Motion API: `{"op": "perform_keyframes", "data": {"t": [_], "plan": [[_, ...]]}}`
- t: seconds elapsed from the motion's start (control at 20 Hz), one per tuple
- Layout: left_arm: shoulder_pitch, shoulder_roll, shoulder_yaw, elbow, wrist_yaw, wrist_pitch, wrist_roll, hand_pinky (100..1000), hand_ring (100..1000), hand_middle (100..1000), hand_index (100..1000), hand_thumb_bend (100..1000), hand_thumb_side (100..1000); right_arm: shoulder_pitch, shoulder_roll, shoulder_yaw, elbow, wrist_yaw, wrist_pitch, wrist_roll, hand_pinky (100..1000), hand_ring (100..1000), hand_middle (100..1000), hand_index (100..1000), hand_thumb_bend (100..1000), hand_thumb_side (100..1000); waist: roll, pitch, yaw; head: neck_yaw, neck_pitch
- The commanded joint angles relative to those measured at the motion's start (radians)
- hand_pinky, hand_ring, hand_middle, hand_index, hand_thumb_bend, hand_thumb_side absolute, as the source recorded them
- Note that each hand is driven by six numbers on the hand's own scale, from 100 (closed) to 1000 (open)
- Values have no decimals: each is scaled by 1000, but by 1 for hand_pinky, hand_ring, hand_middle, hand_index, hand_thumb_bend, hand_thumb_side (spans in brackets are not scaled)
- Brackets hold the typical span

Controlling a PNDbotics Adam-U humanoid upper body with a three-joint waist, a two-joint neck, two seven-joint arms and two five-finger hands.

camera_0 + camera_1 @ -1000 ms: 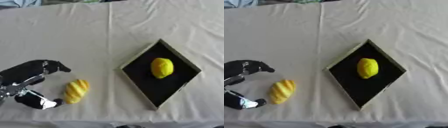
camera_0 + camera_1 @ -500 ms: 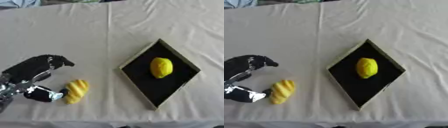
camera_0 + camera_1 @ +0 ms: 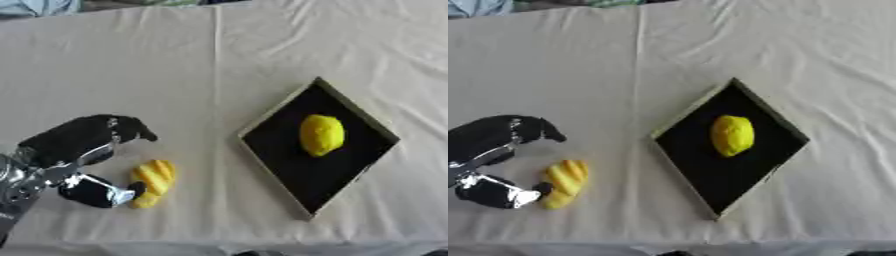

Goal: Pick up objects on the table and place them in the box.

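Fingers of the robot's black left hand (image 3: 79, 145) are arching, spread apart, over a ridged yellow-orange bread-shaped object (image 3: 152, 182) lying on the cloth-covered worktop (image 3: 175, 75), the thumb tip touching its lower left end (the upper fingers are hanging clear above it). Well to the right, a yellow lemon (image 3: 321, 135) is sitting inside the black, diamond-set shallow box (image 3: 289, 175).

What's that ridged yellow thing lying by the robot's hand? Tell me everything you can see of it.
The ridged yellow thing is a small oblong lump, yellow shading to orange, with ribs running across it; what it is made of cannot be told. It lies flat on the cloth-covered table, tilted slightly, well left of the black box. The left hand arches over its left side; the thumb tip appears to touch its lower end.
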Motion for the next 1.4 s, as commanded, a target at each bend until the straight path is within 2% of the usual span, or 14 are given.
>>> {"op": "perform_keyframes", "data": {"t": [0.05, 0.55, 0.75, 1.1, 1.4], "plan": [[-21, 12, -10, -15, -15, 11, -42, 882, 834, 769, 858, 359, 193, -11, -16, -10, -15, -8, -1, -1, 923, 819, 707, 843, 100, 568, -3, -19, 0, -1, 5], [-45, -6, -21, -15, -63, 13, -200, 887, 842, 770, 862, 341, 169, -12, -12, -10, -15, -12, -4, -5, 923, 817, 703, 842, 100, 571, 0, -19, -3, 0, 5], [-43, 0, -22, -15, -69, 11, -246, 891, 847, 774, 869, 373, 186, -12, -11, -10, -15, -13, -4, -6, 923, 816, 700, 842, 100, 572, 1, -18, -5, 0, 5], [-39, 4, -20, -10, -105, 10, -276, 891, 848, 773, 865, 385, 181, -11, -7, -9, -15, -18, -6, -8, 923, 815, 697, 840, 100, 573, 2, -18, -5, 0, 5], [-52, -11, -35, 34, -152, 2, -266, 882, 838, 759, 852, 369, 136, -10, -4, -9, -15, -21, -6, -9, 924, 814, 695, 839, 100, 574, 2, -17, -8, 1, 5]]}}
